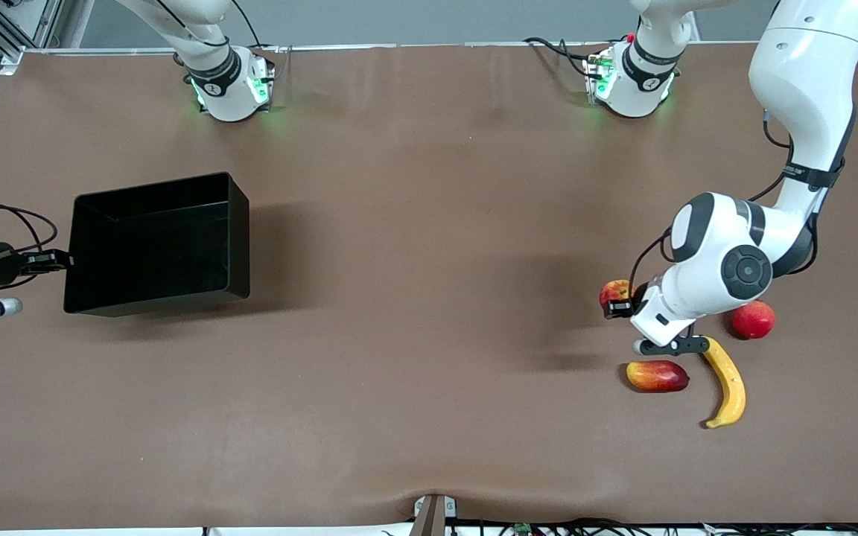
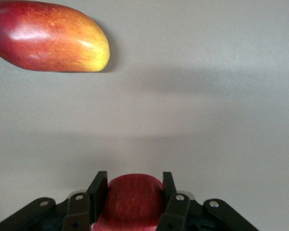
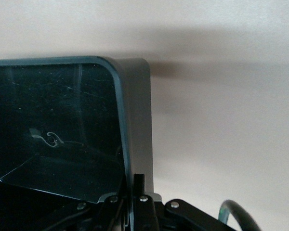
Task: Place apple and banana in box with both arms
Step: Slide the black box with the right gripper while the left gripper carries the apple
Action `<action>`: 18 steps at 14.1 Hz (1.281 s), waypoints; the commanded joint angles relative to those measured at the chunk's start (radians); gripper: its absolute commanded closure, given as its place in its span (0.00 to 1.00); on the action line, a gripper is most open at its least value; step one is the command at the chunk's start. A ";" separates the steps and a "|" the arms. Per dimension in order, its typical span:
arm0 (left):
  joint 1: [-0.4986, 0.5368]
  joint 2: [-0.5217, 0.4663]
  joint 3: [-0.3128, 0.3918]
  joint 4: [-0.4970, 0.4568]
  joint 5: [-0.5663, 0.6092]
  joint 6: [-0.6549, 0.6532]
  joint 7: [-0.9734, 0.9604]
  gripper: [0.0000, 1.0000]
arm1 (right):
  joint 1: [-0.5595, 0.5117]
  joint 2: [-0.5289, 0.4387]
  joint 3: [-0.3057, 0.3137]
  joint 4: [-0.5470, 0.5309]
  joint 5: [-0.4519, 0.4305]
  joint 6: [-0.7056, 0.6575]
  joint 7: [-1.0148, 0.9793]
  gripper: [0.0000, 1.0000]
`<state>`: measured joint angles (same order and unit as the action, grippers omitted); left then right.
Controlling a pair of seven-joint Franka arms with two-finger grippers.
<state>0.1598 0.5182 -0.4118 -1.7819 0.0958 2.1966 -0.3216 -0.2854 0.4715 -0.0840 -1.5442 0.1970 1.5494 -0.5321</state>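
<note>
Left arm bent low, left gripper (image 2: 135, 192) clamped on apple (image 2: 133, 199); mango (image 1: 657, 376), banana (image 1: 727, 381), red fruit (image 1: 753, 319) close around. Right gripper (image 3: 135, 192) pinches box (image 1: 94, 246) rim (jaws together).

Pretty clearly a robotics lab bench, not anyone's home or kitchen. Two white arms (image 1: 764, 246) are bolted along one edge of a table (image 1: 429, 246) covered in plain brown matting, with green status lights glowing on the bases (image 1: 232, 89). Loose black cables (image 1: 555, 48) trail by the bases, aluminium framing (image 1: 8, 33) sits in the corner, and a small bracket (image 1: 433, 514) is clamped on the table's near edge.
</note>
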 commanded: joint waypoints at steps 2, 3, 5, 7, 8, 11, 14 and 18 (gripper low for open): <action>-0.002 -0.049 -0.007 -0.005 -0.008 -0.023 -0.042 1.00 | 0.093 -0.034 0.001 0.016 0.070 -0.077 0.110 1.00; -0.003 -0.049 -0.007 -0.005 -0.010 -0.023 -0.050 1.00 | 0.118 -0.042 0.001 0.016 0.091 -0.089 0.154 1.00; -0.002 -0.062 -0.008 -0.004 -0.010 -0.028 -0.082 1.00 | 0.175 -0.047 0.001 0.015 0.122 -0.094 0.231 1.00; -0.002 -0.082 -0.018 0.008 -0.010 -0.078 -0.114 1.00 | 0.225 -0.045 0.001 0.015 0.165 -0.092 0.262 1.00; -0.002 -0.084 -0.028 0.010 -0.010 -0.099 -0.131 1.00 | 0.253 -0.043 0.001 0.015 0.189 -0.091 0.283 1.00; -0.017 -0.086 -0.074 0.010 0.001 -0.101 -0.262 1.00 | 0.371 -0.037 0.000 0.015 0.220 -0.062 0.375 1.00; -0.022 -0.113 -0.078 0.010 0.001 -0.119 -0.275 1.00 | 0.498 -0.030 0.000 0.012 0.260 0.052 0.513 1.00; -0.017 -0.135 -0.074 0.099 0.001 -0.231 -0.272 1.00 | 0.665 0.019 0.000 0.012 0.271 0.222 0.736 1.00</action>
<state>0.1365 0.4161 -0.4873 -1.7285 0.0958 2.0459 -0.5887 0.3229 0.4719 -0.0734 -1.5357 0.4280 1.7200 0.1325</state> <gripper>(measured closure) 0.489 0.943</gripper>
